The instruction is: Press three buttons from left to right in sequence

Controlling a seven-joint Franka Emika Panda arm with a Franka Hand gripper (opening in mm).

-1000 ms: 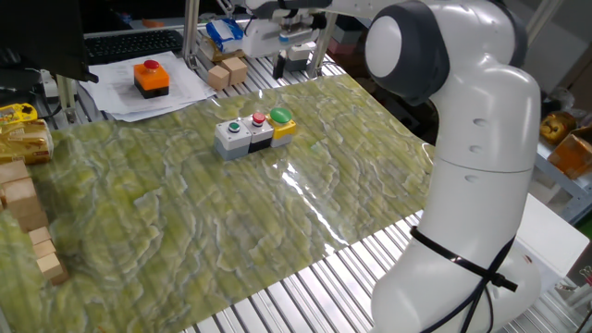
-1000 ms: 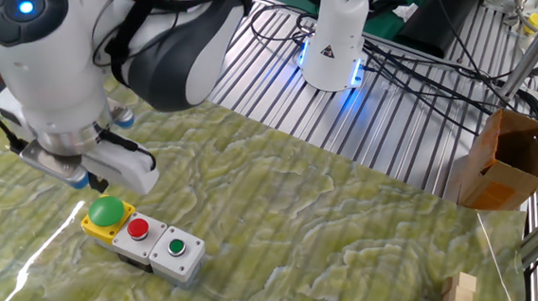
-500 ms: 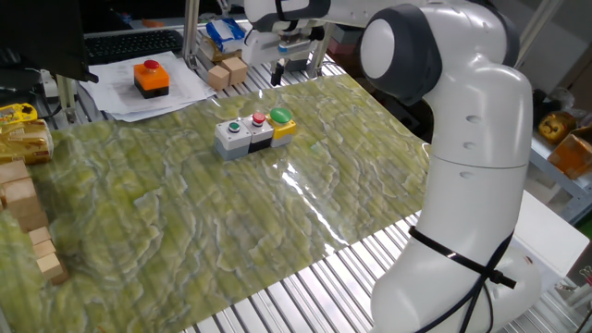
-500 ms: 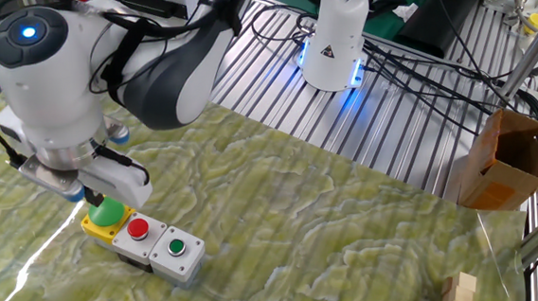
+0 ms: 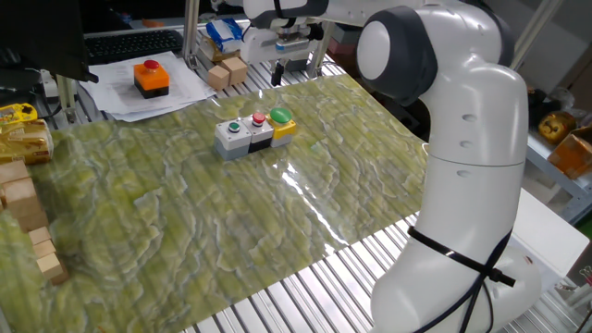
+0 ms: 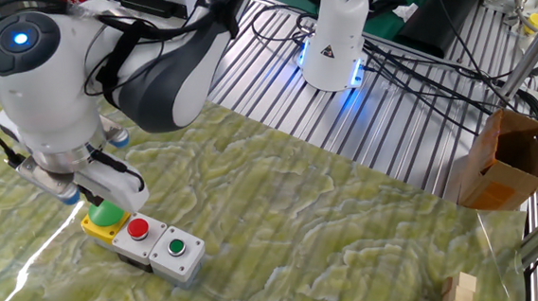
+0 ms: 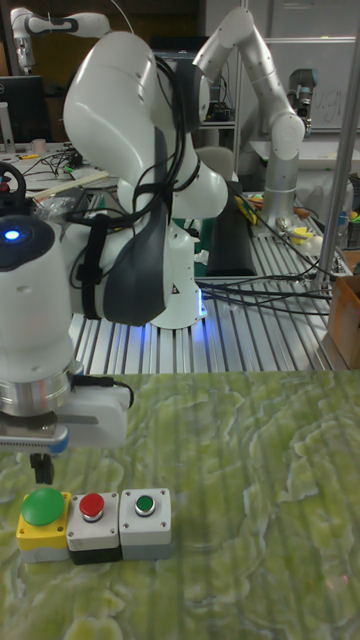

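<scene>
The three buttons (image 7: pixel 95 523) sit joined in a row on the green mat (image 5: pixel 231 213), and the gripper (image 7: pixel 40 466) hangs just above the yellow box's green dome, fingers shut.

Red button on orange-and-black box (image 5: pixel 151 77), resting on white paper sheets (image 5: pixel 176 92), left of the jaws in one fixed view. Small wooden blocks (image 5: pixel 227 71) just left of the jaws. Stacked wooden blocks (image 5: pixel 28 217) far left, well apart. Brown cardboard box (image 6: pixel 502 161) far right in the other fixed view.
</scene>
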